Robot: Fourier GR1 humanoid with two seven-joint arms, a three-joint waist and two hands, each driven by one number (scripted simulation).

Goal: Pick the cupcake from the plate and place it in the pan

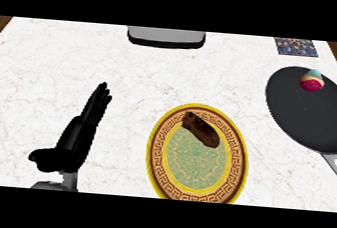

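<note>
The small pink-and-teal frosted cupcake (312, 80) already sits in the black round pan (312, 115) at two o'clock; the black left hand (81, 129), fingers straight, could needlessly grab the brown pastry (201, 129)

plate (171, 136): yellow rim, brown key-pattern band, green centre
pan (312, 117): black
table (49, 61): white marble, faint veins
cupcake (312, 81): pink, teal

The left hand (81, 129) is seen at the near left, fingers held straight and together, pointing far and slightly right, thumb sticking out to the left at the base of the palm; the right hand is not shown
</note>
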